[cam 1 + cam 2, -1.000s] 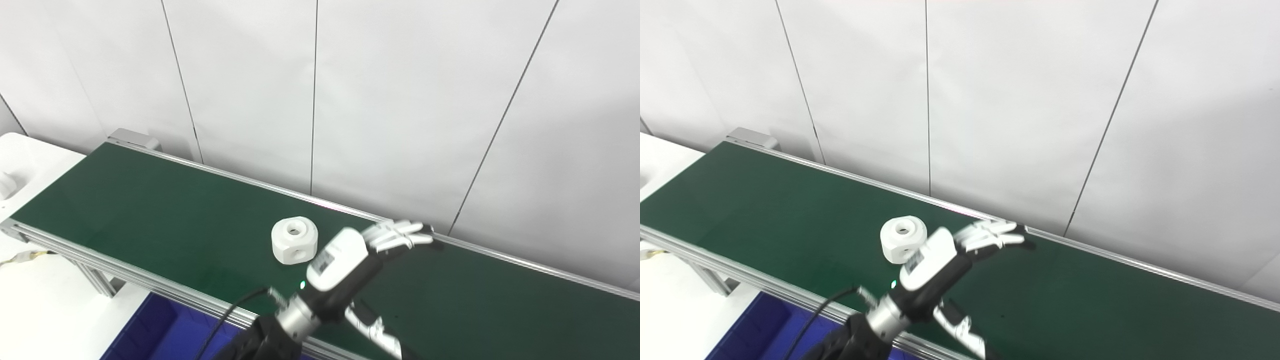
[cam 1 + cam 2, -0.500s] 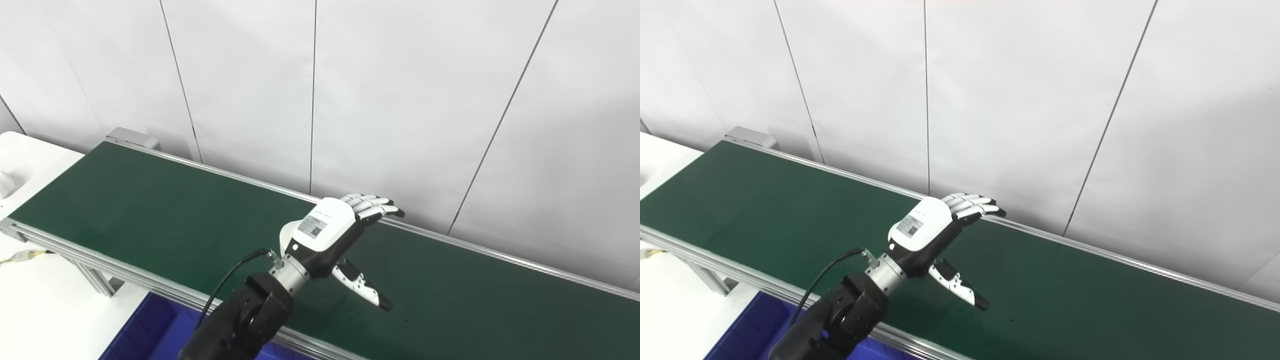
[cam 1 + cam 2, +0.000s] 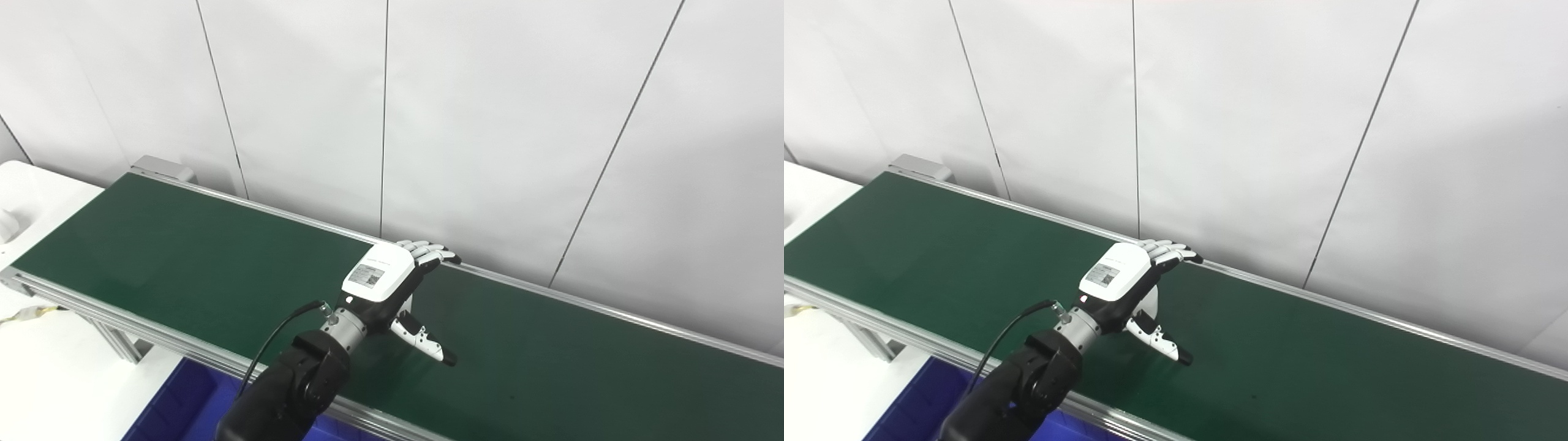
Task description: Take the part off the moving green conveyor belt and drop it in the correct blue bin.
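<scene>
My left hand (image 3: 386, 285) hangs over the conveyor belt (image 3: 184, 257), the blue bin (image 3: 184, 404) at seven o'clock below it.

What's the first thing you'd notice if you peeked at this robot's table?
The white and black robot left hand stands out first, reaching over the middle of the long dark green conveyor belt with its fingers stretched toward the far rail. A sliver of a white plastic part peeks out beneath its palm. A bright blue plastic bin sits below the belt's near edge.
</scene>
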Available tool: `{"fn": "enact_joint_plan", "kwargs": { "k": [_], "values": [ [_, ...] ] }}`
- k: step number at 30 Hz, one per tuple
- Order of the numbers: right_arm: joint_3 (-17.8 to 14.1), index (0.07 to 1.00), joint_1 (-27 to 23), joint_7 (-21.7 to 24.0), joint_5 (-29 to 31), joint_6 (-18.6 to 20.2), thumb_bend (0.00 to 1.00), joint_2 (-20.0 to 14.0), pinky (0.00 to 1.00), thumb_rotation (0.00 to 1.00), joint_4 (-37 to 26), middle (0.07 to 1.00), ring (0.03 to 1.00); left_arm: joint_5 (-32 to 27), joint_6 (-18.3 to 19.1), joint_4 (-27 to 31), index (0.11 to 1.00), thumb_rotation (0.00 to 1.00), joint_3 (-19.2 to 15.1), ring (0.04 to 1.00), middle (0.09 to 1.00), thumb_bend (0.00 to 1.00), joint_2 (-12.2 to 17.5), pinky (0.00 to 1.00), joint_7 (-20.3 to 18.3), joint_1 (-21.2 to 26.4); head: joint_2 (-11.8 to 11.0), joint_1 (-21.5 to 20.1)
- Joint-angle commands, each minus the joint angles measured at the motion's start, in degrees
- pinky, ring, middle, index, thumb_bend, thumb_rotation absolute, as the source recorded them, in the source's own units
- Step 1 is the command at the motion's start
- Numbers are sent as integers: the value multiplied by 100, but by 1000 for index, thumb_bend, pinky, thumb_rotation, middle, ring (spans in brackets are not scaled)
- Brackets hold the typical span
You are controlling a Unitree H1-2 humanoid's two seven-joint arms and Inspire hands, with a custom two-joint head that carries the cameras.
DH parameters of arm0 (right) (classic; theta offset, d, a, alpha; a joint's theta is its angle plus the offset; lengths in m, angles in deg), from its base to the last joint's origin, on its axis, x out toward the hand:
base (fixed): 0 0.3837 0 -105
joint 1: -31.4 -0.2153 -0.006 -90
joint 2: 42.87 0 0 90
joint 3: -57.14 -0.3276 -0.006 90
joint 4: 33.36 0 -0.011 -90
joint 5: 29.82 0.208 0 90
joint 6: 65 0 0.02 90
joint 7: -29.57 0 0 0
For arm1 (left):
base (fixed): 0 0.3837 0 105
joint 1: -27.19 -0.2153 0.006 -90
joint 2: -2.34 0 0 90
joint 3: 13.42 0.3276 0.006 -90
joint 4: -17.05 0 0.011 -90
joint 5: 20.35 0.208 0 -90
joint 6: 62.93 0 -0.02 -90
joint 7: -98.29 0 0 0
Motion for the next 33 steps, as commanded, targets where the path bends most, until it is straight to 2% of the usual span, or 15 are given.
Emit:
{"fn": "enact_joint_plan", "kwargs": {
  "k": [1, 12, 20, 33],
  "values": [
    [43, 958, 6, -46, -7, -275, 1000, 7, 1000, 969, -111, 990, 1000, 66, 185, 54, 801, 532, 7, 860, 854, 974, -8, 845, 138, 139, 5, -10],
    [64, 948, 21, -33, 32, -275, 980, 23, 1000, 965, -136, 976, 1000, 283, 871, -77, 794, 460, 191, 844, 845, 990, 5, 810, -7, 225, 17, -50],
    [77, 949, 45, -46, 43, -275, 966, 38, 1000, 957, -138, 971, 1000, 321, 1253, -392, 802, 455, 387, 847, 849, 985, 75, 815, -141, 368, 24, -80],
    [121, 943, 63, -68, 27, -275, 941, 46, 1000, 960, -185, 960, 1000, 514, 1500, -1248, 780, 337, 676, 819, 820, 944, 107, 793, 330, 607, 36, -131]
  ]
}}
